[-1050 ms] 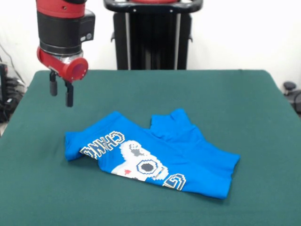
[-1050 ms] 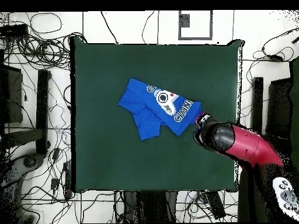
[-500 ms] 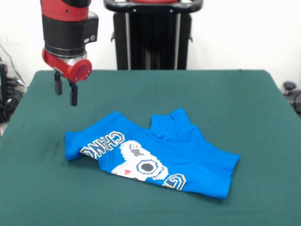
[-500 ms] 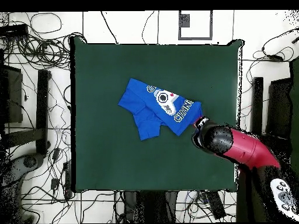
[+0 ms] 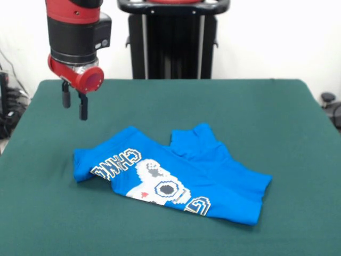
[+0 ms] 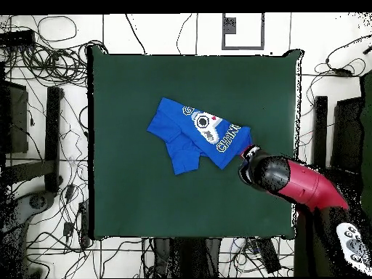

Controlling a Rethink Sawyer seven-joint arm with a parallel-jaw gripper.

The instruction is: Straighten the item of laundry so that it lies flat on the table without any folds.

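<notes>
1. Item of laundry (image 5: 176,178): a bright blue short-sleeved T-shirt, lying crumpled and folded over itself near the middle of the table (image 5: 256,112). The soft fabric is showing creases; one sleeve is sticking up toward the far side in the front view.
2. Graphic (image 5: 160,184): a pixel-style print in white, black and yellow with block lettering, facing upward along the shirt's near edge in the front view.
3. Table: a large rectangular surface, wearing a dark green, matte, felt-like cover; it is extending well beyond the shirt on all sides.
4. Gripper (image 5: 74,104): two short black fingers (image 5: 83,108) are pointing straight down with a visible gap between them, holding nothing. It is hovering above the cloth, just beyond the shirt's lettered end and clear of it.
5. Arm (image 5: 74,37): a red and black cylindrical body, glossy, is hanging vertically above the gripper; overhead it is reaching in from the table's edge (image 6: 298,185).
</notes>
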